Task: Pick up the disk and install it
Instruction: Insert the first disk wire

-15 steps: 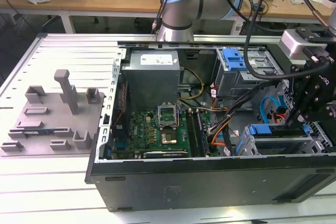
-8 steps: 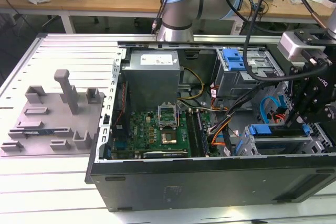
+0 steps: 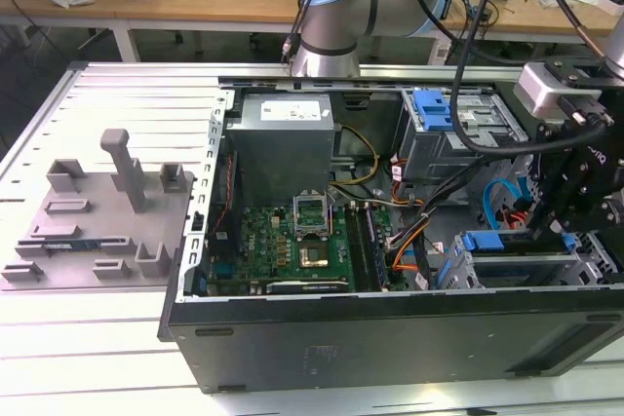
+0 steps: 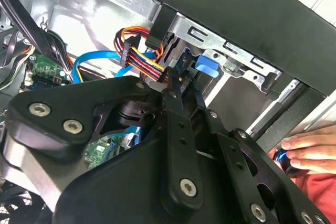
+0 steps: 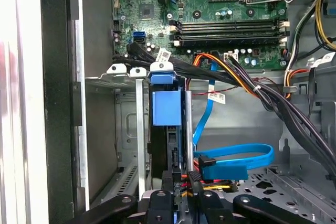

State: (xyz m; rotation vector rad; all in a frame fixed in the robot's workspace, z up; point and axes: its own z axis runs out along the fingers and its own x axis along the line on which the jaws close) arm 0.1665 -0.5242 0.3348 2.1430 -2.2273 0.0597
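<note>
Standing on edge in the drive bay (image 5: 123, 124), the disk (image 5: 167, 107) sits at the claw's (image 5: 181, 182) 12 o'clock, fingers narrowed around its rear edge; no print legible.

**Tight drive-bay corner, cables crowding in**

The gripper (image 3: 570, 204) is sitting low inside the open case (image 3: 390, 338), by the grey drive cage (image 5: 126, 129). The blue-railed disk (image 5: 167, 109) is standing in a cage slot. A blue data cable (image 5: 236, 156) and black wire bundle (image 5: 273, 103) are crowding one side. A person's hand (image 4: 310, 150) is resting near the case edge.
</note>
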